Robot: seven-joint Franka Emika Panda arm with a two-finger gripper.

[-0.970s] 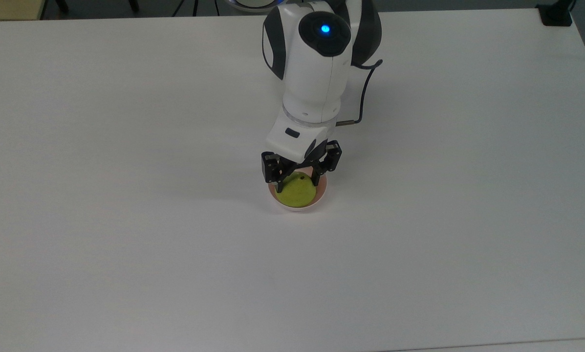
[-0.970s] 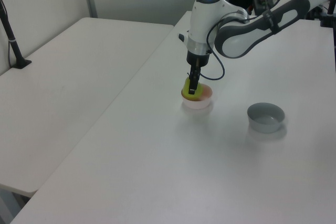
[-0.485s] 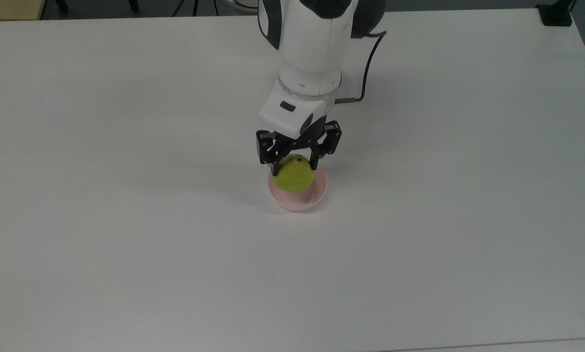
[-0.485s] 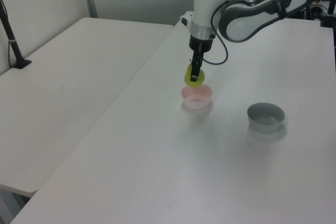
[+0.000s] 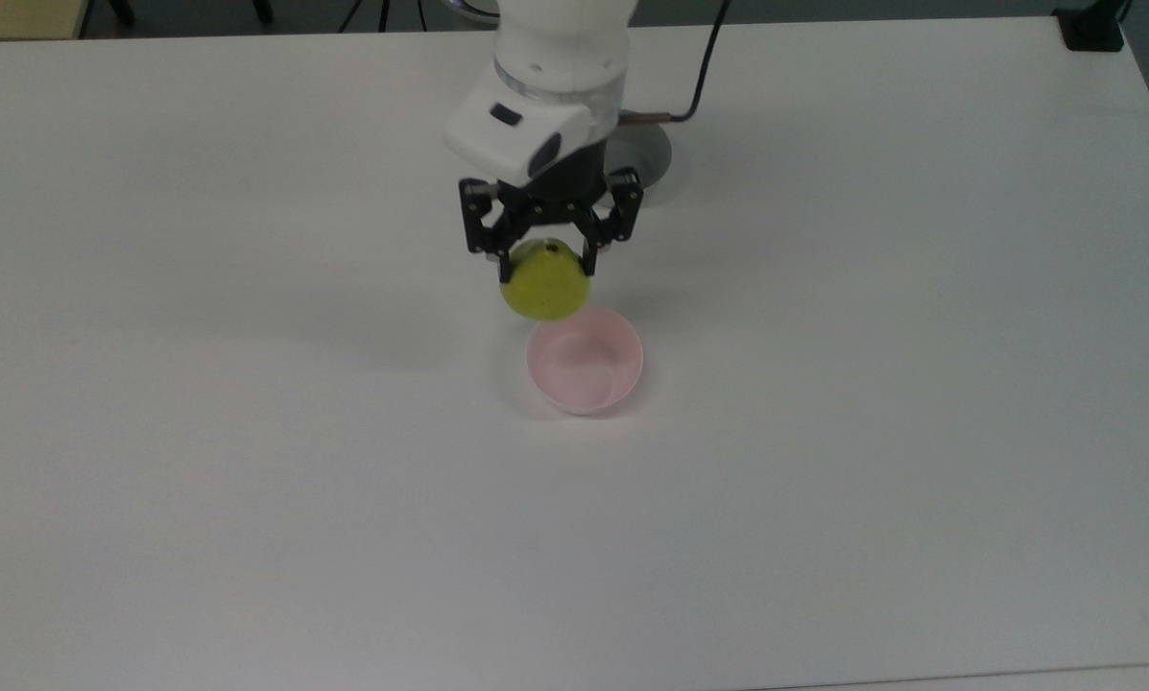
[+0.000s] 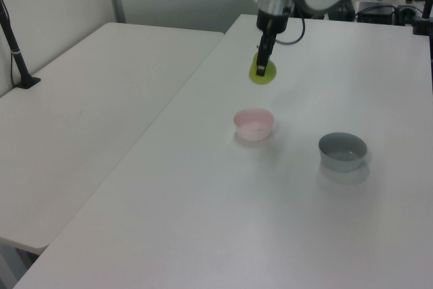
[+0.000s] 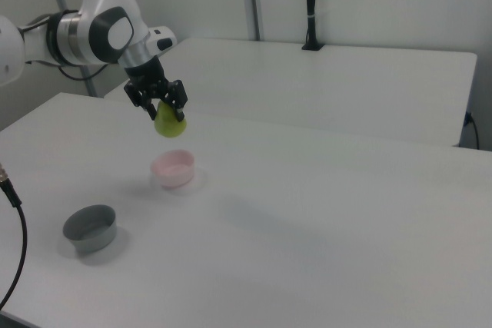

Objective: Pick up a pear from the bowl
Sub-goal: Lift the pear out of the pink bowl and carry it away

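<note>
Right now your black two-finger gripper [image 5: 546,257] is pinching the rounded yellow-green pear [image 5: 546,284], one finger pressed on each side of its narrower top, where a small dark spot shows. You can see the pear hanging in the air, clear of the small round pale pink plastic bowl [image 5: 585,365]; in the top view the fruit sits at about eleven o'clock from the bowl, its lower edge just overlapping the bowl's far rim. In the left view the gripper [image 6: 262,65] holds the pear [image 6: 262,72] well above the pink bowl [image 6: 254,124], at roughly twelve o'clock from it. In the right view the gripper [image 7: 165,110] carries the pear [image 7: 171,124] above the pink bowl [image 7: 174,169], again near twelve o'clock. Your pink bowl stands upright on the plain white table [image 5: 248,480] with nothing in it. A small round grey bowl [image 6: 343,151] stands apart from it, at about four o'clock in the left view.
</note>
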